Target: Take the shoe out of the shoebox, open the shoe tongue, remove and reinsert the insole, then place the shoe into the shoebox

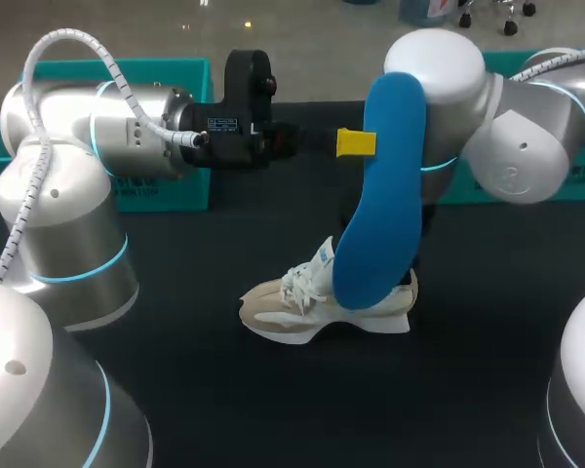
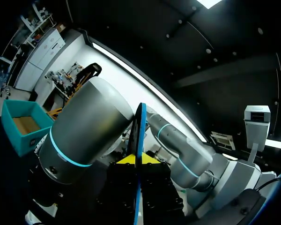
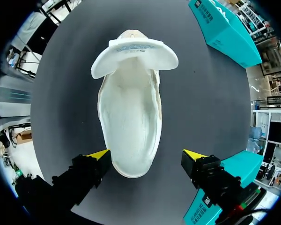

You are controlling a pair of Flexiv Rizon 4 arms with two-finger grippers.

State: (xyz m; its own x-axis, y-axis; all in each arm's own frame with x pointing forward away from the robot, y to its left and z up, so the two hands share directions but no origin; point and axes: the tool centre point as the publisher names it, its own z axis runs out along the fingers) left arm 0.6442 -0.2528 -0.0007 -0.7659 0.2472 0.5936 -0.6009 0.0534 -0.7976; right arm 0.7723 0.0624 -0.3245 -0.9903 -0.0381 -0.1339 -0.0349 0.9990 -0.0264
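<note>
insole [image 1: 380,195] (blue) hangs upright, clamped in left hand [image 1: 356,142], while right hand [image 3: 147,155] gapes over shoe [image 3: 131,108].

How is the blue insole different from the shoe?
The blue insole is all blue, while the shoe is white and beige. The blue insole is thin and flat; the shoe is puffy, with laces. The blue insole stands up on end in the air, pinched by the left claw; the shoe sits on the black table. Both are long and foot-shaped.
</note>
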